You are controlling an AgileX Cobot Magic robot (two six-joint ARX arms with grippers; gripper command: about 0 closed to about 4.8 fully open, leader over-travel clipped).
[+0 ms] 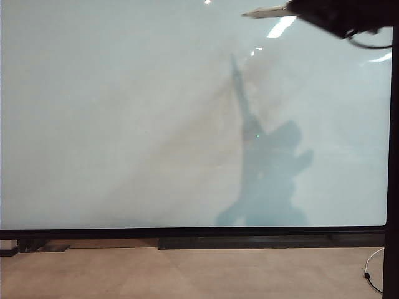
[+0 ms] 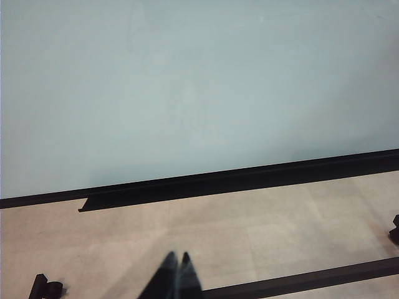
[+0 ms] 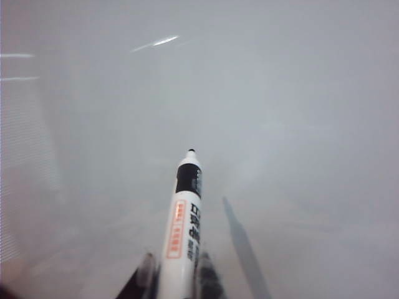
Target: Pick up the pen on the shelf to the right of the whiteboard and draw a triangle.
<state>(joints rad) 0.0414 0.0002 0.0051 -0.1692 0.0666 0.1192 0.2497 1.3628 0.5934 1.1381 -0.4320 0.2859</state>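
Observation:
The whiteboard (image 1: 124,112) fills the exterior view, pale and glossy with a thin black frame. High at its right side, my right gripper (image 1: 292,9) is shut on the pen (image 1: 265,11), which points left. In the right wrist view the white pen (image 3: 182,224) sticks out between the dark fingers (image 3: 146,271) of the right gripper (image 3: 177,266). Its dark tip faces the whiteboard (image 3: 280,93), and its shadow falls apart from it. My left gripper (image 2: 176,256) hangs shut and empty over the floor, below the whiteboard (image 2: 187,87). No triangle or shelf is in view.
The arm casts a dark shadow (image 1: 268,180) on the board's lower right. A black ledge (image 1: 249,240) runs under the board above the beige floor (image 1: 187,274). A white cable (image 1: 373,274) lies at the floor's right. A dark upright (image 1: 393,156) borders the board's right edge.

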